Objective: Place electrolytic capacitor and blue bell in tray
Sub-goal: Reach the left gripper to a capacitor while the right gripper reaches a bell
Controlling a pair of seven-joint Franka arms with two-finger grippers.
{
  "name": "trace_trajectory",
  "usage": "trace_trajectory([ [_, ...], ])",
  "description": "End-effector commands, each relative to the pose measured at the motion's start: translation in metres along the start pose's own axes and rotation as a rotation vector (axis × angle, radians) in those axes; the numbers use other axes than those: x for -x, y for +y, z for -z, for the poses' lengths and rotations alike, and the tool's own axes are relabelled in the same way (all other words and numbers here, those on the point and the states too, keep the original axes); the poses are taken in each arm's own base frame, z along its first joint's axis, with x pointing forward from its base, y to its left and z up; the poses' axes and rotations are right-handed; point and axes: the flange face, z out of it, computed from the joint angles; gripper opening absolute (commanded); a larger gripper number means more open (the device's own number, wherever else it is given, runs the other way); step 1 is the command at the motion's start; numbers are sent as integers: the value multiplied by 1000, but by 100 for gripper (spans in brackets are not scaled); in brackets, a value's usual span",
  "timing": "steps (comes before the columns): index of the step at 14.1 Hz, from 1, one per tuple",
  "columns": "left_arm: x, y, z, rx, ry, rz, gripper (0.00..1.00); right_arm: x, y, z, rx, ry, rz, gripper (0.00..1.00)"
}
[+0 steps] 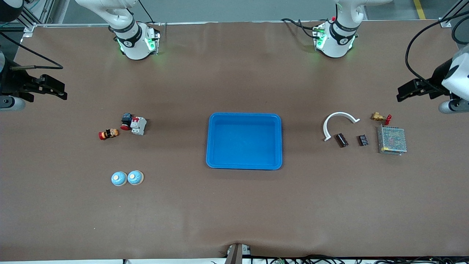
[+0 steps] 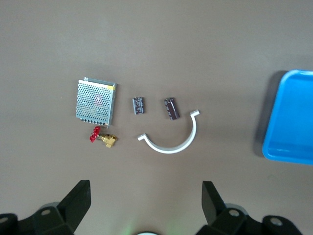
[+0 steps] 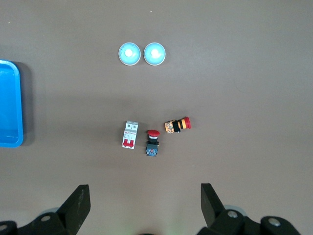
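Observation:
The empty blue tray (image 1: 244, 141) lies mid-table; its edge also shows as the tray (image 2: 293, 117) and the tray (image 3: 10, 105). Two blue bells (image 1: 119, 178) (image 1: 135, 177) sit side by side toward the right arm's end, seen as bells (image 3: 129, 53) (image 3: 154, 53). The dark electrolytic capacitor (image 1: 342, 140) lies toward the left arm's end, also the capacitor (image 2: 171, 108). My left gripper (image 1: 403, 93) (image 2: 145, 203) hangs open and empty over bare table at its end. My right gripper (image 1: 60, 91) (image 3: 145, 205) is open and empty over its own end.
Beside the capacitor lie a white curved piece (image 1: 339, 123), a small black part (image 1: 363, 140), a brass valve with red handle (image 1: 380, 117) and a mesh power supply (image 1: 392, 140). Farther from the camera than the bells: a circuit breaker (image 1: 139, 125) and two red push buttons (image 1: 126, 121) (image 1: 109, 134).

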Motion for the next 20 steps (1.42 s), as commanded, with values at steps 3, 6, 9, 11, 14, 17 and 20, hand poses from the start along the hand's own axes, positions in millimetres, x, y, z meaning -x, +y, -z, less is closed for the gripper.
trace_trajectory([
  [3, -2, -7, -60, 3, 29, 26, 100, -35, -13, -37, -11, -5, 32, 100],
  [6, -1, -22, -115, 10, 82, 65, 100, -52, -23, -55, -12, 8, 55, 100],
  [9, 3, -22, -166, 16, 124, 99, 100, -67, -41, -73, -2, 14, 160, 100],
  [11, 7, -25, -205, -10, 166, 82, 100, -77, -51, -87, 1, 16, 289, 100],
  [14, 6, -38, -250, -6, 170, 103, 100, -86, -60, -104, 1, 12, 469, 100],
  [17, 4, -48, -292, 5, 193, 121, 100, -99, -63, -128, -4, 2, 659, 100],
  [20, -2, -46, -323, 11, 191, 119, 99, -115, -63, -155, 7, 39, 837, 100],
])
